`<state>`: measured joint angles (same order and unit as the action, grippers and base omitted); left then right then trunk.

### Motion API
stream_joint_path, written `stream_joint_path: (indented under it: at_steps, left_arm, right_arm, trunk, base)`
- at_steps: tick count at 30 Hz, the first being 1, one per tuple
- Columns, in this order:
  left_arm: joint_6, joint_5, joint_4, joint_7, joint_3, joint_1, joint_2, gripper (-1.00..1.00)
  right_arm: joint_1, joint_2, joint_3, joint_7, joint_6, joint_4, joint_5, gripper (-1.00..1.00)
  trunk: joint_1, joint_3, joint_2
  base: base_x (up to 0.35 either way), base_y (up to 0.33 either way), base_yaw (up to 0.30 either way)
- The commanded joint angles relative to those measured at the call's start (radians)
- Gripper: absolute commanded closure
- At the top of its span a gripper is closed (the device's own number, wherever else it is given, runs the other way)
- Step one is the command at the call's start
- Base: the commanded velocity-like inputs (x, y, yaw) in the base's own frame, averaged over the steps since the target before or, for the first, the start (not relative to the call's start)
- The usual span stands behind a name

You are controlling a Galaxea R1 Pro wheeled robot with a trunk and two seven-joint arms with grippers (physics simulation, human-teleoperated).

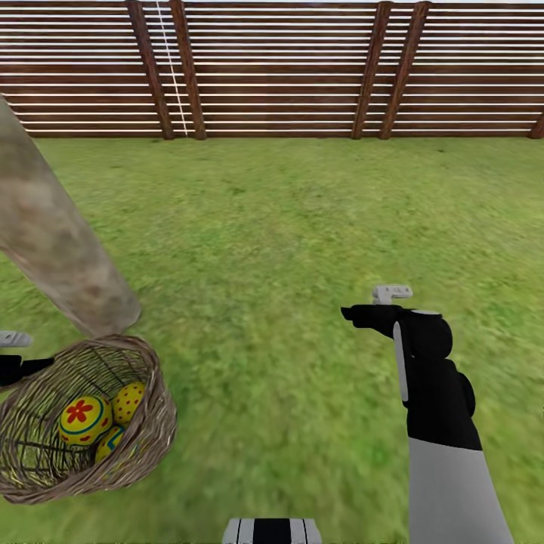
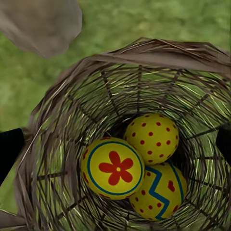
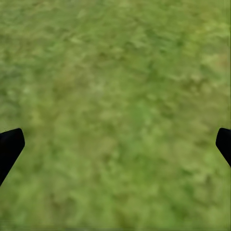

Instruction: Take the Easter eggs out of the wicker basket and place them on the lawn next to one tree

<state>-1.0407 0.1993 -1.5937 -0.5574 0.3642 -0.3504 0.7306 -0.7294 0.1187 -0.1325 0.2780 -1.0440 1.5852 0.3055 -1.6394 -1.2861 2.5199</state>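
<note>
The wicker basket stands on the lawn at the lower left, right at the foot of the thick grey-brown tree. Three yellow Easter eggs lie inside it: a red-flower one, a red-dotted one and a blue-zigzag one. My left gripper hovers open above the basket's mouth, its fingertips at the sides, touching nothing. At the right, over bare grass, my right gripper is open and empty, also seen as dark fingertips in the right wrist view.
A brown fence of horizontal slats with slanted posts closes the far side of the garden. Open grass stretches between the basket and the fence. The trunk's base sits just beyond the basket's rim.
</note>
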Motion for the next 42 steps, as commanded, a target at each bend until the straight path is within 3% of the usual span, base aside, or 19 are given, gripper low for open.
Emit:
stream_joint_path:
  at_steps: [1,26,35,42]
  left_arm:
    - [-0.007,0.002,0.0,-0.003,0.001,-0.001,0.0,-1.0]
    - [-0.007,0.004,-0.002,-0.003,-0.02,-0.001,0.001,-1.0]
    - [-0.007,0.001,-0.002,-0.003,-0.019,-0.001,0.001,-1.0]
    - [-0.007,-0.002,0.003,-0.003,-0.019,-0.001,0.001,-1.0]
  right_arm:
    - [-0.001,0.001,-0.002,0.01,-0.003,0.001,0.01,-1.0]
    - [-0.003,0.002,0.0,0.007,-0.003,-0.001,0.009,-1.0]
    - [-0.004,0.002,0.011,0.007,-0.003,-0.002,0.009,-1.0]
    - [-0.004,0.002,0.012,0.009,-0.003,-0.001,0.009,-1.0]
  trunk:
    - [0.0,-0.005,0.001]
    - [-0.011,-0.101,0.006]
    - [-0.011,-0.101,0.006]
    - [-0.015,-0.129,0.008]
  base:
    - [0.0,0.0,0.0]
    - [0.0,0.0,0.0]
    - [0.0,0.0,0.0]
    - [0.0,0.0,0.0]
